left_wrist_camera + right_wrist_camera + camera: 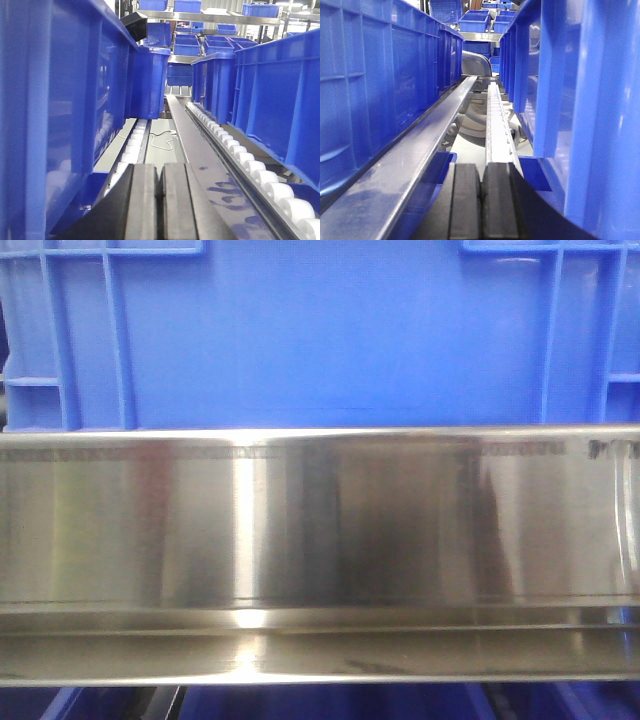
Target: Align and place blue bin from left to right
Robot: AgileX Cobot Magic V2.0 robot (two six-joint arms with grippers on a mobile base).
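Left gripper point(159, 174): at the bottom edge of the left wrist view, its black pads are pressed together with nothing between them.
Right gripper point(481, 174): at the bottom edge of the right wrist view, its pads meet flat in the same way and hold nothing.
Blue bin point(320, 340): fills the top of the front view, ribbed wall towards the camera, just above and behind the steel rail. I cannot tell which bin in the wrist views it is.
Steel rail point(320, 530): a polished band across the whole front view, under the bin.
Left-side bin wall point(50, 125): runs close along the left of the left wrist view.
Roller track point(240, 155): white rollers lead away on the right of that view, with a row of bins point(280, 95) standing on them.
Right-side bin wall point(590, 100): close on the right of the right wrist view.
Grey bar point(435, 145): slants away under the bins on the left of that view.
Roller strip point(496, 120): runs straight ahead from the right gripper.
Far shelves point(215, 17): carry more blue bins.
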